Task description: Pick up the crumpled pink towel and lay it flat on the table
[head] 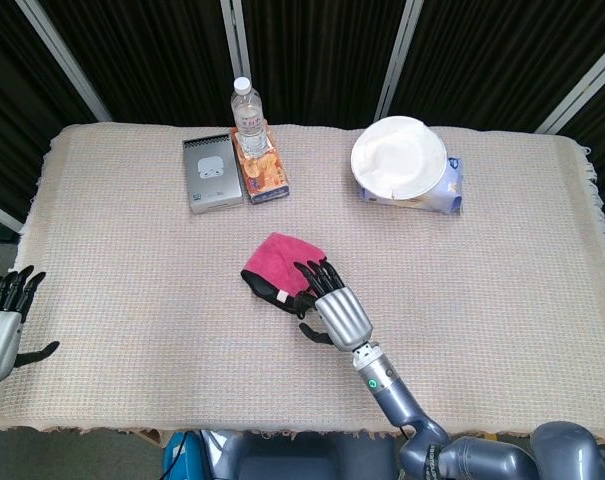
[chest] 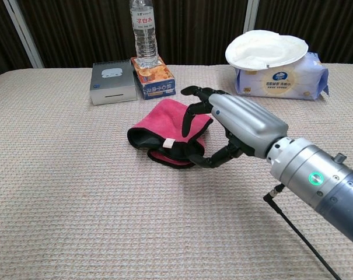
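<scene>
The crumpled pink towel, pink with a black edge and a small white tag, lies bunched near the middle of the table. My right hand is at its right edge, fingers spread and arched over the towel's right side, thumb down by its front black edge. The fingertips touch or nearly touch the cloth; no grip shows. My left hand hangs open off the table's left front corner, far from the towel, seen only in the head view.
At the back stand a grey box, an orange snack box with a water bottle on it, and a tissue pack topped by a white paper plate. A woven cloth covers the table.
</scene>
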`<state>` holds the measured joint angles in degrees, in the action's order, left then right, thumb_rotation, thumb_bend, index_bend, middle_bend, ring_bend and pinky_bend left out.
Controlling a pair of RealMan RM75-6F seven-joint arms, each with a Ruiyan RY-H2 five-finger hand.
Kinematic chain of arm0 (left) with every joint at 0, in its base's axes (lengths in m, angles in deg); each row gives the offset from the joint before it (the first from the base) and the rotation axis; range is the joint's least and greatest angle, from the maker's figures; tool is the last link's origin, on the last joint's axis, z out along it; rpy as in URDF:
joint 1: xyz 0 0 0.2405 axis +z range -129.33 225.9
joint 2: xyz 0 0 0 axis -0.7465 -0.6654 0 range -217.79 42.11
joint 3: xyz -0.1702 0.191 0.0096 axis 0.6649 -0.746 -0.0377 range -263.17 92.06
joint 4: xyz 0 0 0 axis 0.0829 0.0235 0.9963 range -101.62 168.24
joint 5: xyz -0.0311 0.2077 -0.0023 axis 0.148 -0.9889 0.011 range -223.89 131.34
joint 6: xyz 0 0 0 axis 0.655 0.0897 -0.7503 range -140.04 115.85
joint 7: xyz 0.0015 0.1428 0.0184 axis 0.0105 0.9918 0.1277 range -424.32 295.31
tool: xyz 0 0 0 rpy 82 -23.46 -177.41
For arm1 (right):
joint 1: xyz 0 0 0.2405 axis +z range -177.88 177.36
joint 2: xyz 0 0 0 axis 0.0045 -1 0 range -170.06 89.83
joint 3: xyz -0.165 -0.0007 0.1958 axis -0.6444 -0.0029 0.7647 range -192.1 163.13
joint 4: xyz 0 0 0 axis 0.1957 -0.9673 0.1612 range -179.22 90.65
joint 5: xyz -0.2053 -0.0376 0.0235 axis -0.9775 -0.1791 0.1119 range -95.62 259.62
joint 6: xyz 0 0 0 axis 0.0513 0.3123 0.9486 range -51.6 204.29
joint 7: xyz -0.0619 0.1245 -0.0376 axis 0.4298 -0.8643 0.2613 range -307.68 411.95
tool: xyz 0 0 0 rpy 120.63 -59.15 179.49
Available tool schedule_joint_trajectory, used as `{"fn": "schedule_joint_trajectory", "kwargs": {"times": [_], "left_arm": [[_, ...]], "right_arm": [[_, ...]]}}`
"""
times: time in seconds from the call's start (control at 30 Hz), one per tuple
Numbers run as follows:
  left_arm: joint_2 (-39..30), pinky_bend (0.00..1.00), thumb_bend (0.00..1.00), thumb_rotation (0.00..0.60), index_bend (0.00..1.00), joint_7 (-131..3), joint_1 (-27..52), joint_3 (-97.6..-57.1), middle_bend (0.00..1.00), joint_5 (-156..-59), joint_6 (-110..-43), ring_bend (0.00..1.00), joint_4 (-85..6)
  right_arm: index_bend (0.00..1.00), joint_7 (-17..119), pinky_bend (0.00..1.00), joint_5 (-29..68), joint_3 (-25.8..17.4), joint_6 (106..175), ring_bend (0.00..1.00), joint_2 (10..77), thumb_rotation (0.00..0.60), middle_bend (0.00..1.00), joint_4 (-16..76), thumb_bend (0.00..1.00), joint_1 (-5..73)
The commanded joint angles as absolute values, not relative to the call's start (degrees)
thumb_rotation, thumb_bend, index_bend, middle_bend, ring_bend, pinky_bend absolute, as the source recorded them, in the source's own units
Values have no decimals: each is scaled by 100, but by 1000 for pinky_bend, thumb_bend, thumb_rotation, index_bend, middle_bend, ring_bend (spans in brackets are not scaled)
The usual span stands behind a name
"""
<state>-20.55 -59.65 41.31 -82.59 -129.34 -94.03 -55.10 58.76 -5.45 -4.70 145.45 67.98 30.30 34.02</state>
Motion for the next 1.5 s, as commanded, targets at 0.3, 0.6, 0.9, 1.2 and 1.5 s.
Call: {"fn": "schedule_joint_trajectory", "kwargs": {"times": [0.3, 0.6, 0.9, 1.2, 1.5], "left_arm": [[-2048, 9, 0, 600, 0, -5972, 4121, -8266, 0, -12945, -9398, 0, -5527], [-2040, 9, 0, 600, 0, -5996, 4121, -8265, 0, -12961, -9423, 0, -5521], [-2048, 9, 0, 600, 0, -5991, 4122, -8279, 0, -12989, -9439, 0, -5551], [-2065, 9, 0, 600, 0, -6042, 4120, -8288, 0, -12987, -9421, 0, -5557], [-2063, 9, 0, 600, 0, -6021, 4114, -8309, 0, -13018, -9416, 0, -5585]], "right_arm": [[479, 5714, 0, -512, -517, 14692, 0, 7138, 600, 92, 2574, 274, 3393], [478, 5589, 0, -446, -488, 14705, 0, 7338, 600, 92, 2284, 273, 3416], [478, 5625, 0, -386, -404, 14728, 0, 7492, 600, 92, 2162, 273, 3465], [478, 5584, 0, -326, -415, 14703, 0, 7500, 600, 92, 2046, 273, 3453], [478, 5547, 0, -339, -427, 14744, 0, 7486, 600, 92, 2081, 307, 3446]]}}
